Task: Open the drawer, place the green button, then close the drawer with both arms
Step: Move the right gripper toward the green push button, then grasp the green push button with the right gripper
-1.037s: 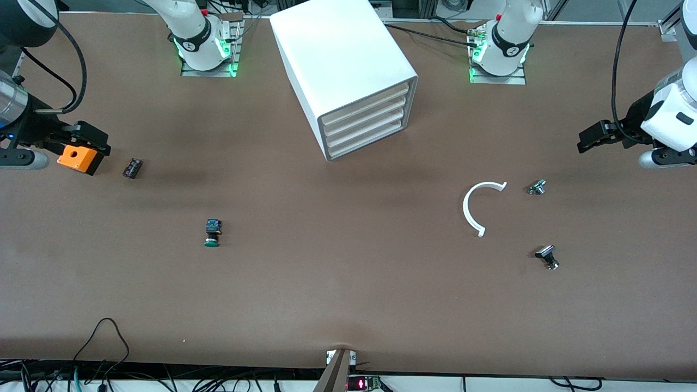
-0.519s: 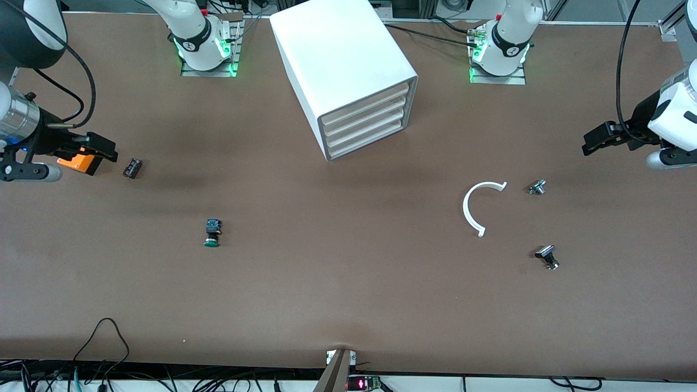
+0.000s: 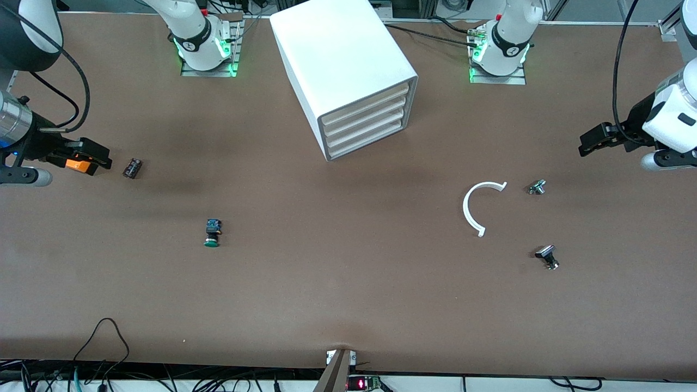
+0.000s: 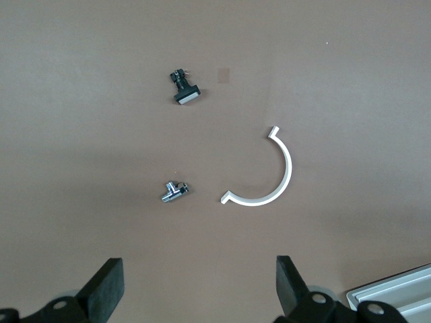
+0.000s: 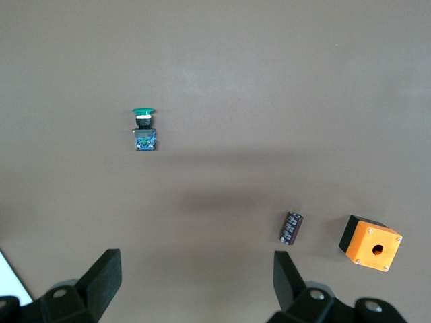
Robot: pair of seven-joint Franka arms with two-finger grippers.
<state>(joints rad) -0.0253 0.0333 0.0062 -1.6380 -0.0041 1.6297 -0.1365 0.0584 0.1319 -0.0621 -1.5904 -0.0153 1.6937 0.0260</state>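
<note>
Worktop (image 3: pixel 348 305) was a plain brown mat, matte, with soft arm shadows across it. Cables and a small red-lit unit (image 3: pixel 360 384) ran along the 6 o'clock edge of the front view; both arm bases with green lights sat on plates at the 12 o'clock edge.

White cabinet (image 3: pixel 343 71) stood between the bases, front angled toward 5 o'clock. All four drawers were shut, including the bottom drawer (image 3: pixel 367 142).

Green-capped button (image 3: pixel 212 233) lay on its side on bare mat toward the right arm's end, at roughly 7 o'clock from the cabinet, cap toward the front camera. Black component (image 3: pixel 132 167) and orange box (image 3: pixel 76 163) lay farther from the camera than the button, the box partly covered by the arm.

Right claw (image 3: pixel 92 153) hung over the orange box, fingers (image 5: pixel 101 276) spread, nothing held.

Left claw (image 3: pixel 592 139) hung over bare mat at the left arm's end, fingers (image 4: pixel 108 291) spread, nothing held.

White C-shaped strip (image 3: pixel 471 207) and a small silver fitting and a small black part with a silver end lay near it, apart from each other
</note>
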